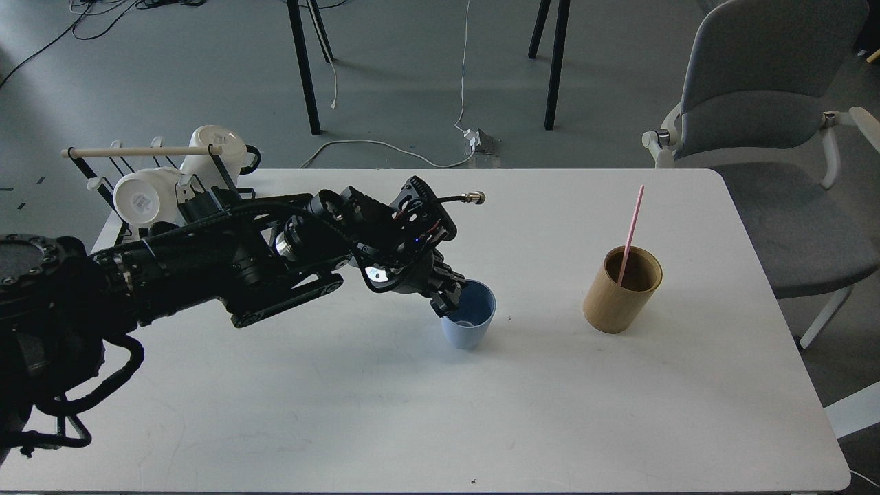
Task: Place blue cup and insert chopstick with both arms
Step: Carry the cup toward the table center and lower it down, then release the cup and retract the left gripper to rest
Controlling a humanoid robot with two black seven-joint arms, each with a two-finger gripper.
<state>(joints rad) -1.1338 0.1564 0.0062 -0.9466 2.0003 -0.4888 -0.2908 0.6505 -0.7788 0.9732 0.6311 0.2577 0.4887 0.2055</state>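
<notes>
The blue cup (469,317) stands upright on the white table (426,412) just right of the frame's centre, with the left gripper (450,297) at its near-left rim. The jaws look clamped over that rim, one finger inside and one outside, though they are dark and I judge this rather than see it plainly. The right arm is out of view. The cup appears to be thin plastic: light, stiff, a little slick, so a rim pinch suits it, but it would tip easily if nudged.

The chopstick (630,235) leans inside the bamboo holder (622,289) at centre right, well apart from the cup. It is thin, rigid and light (likely to swivel in a loose grip), best taken on the free upper half.

The table is smooth and glossy. A wire rack (137,182) with white mugs (148,199) sits upper left; a grey chair (770,103) upper right; cables trail over the grey floor (412,69).
</notes>
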